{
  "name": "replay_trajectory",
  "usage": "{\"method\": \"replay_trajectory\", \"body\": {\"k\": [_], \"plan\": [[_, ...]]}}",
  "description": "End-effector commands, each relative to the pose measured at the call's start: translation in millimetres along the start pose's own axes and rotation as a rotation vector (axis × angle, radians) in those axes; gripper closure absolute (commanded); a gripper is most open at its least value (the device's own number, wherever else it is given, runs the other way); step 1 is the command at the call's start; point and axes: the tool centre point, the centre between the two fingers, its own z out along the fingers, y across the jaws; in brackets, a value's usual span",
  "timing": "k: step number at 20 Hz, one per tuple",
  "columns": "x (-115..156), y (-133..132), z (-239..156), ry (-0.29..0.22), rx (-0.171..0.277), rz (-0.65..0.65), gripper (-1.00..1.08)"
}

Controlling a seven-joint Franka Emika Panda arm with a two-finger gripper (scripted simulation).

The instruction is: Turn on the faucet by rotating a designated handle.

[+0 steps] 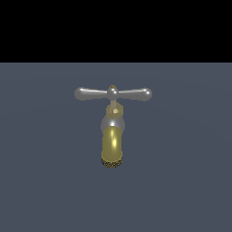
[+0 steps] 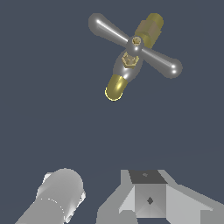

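The faucet [image 1: 112, 136], a small tap with a shiny gold-brass curved spout, a dark speckled mesh tip and a silver round collar, stands alone near the middle of the flat slate-grey bench [image 1: 41, 190] in the exterior view, its spout pointing toward that camera. Across its top lies the handle [image 1: 113, 94], a slim shiny silver crossbar whose two arms end in rounded bulbs and meet at a ball hub with a brass tip; in the exterior view it sits level, one bulb toward that view's left and one toward its right. Nothing touches it. In the wrist view the handle [image 2: 134, 45] and spout are seen well apart from the pale grey hand [image 2: 148, 199], of which only part of the body and a rounded cylinder beside it show; the fingers are out of frame, so whether they are spread or pressed together cannot be told. By this look the task is barely begun: the approach, contact with one arm and the turn itself all remain. No brand, label or writing is readable anywhere.
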Motion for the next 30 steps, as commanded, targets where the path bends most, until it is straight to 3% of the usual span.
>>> {"method": "replay_trajectory", "body": {"k": [1,30], "plan": [[1.9,7.7,11.7,0.000,-0.001,-0.063,1.08],[57.9,80.7,139.9,-0.004,-0.012,-0.751,1.08]]}}
